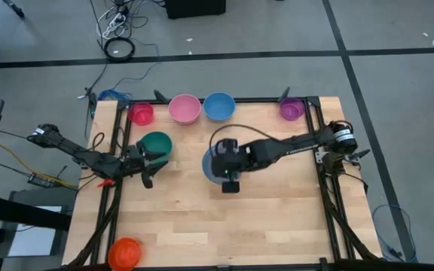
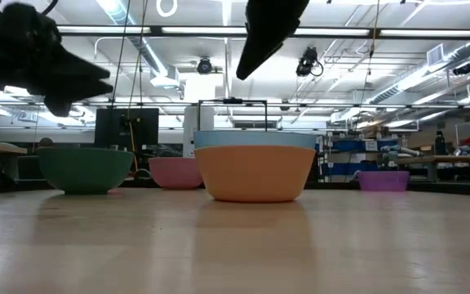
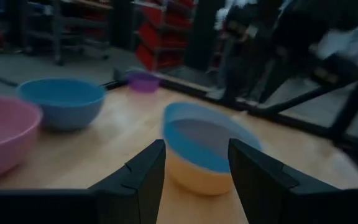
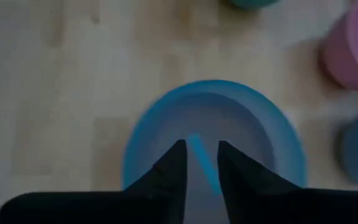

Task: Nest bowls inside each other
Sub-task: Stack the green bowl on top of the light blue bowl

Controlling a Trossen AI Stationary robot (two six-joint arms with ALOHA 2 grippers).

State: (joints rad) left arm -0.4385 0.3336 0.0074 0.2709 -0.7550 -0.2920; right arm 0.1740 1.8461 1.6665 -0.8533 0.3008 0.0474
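A blue bowl (image 4: 229,118) sits nested in a pale orange bowl (image 2: 255,175) at the table's middle. My right gripper (image 4: 201,152) hangs above the blue bowl's inside, pointing slantwise down. Its fingers stand a little apart with nothing between them. My left gripper (image 3: 196,155) is open and level at the table's left, beside a dark green bowl (image 1: 155,143), and points toward the nested pair (image 3: 204,143). Along the far edge stand a magenta bowl (image 1: 141,114), a pink bowl (image 1: 184,108), a light blue bowl (image 1: 219,106) and a purple bowl (image 1: 291,109).
An orange bowl (image 1: 126,253) lies at the near left corner. Black frame rails (image 1: 330,188) run along the table's sides. Bare wood (image 1: 224,226) stretches between the nested bowls and the near edge. Cables lie on the floor beyond the far edge.
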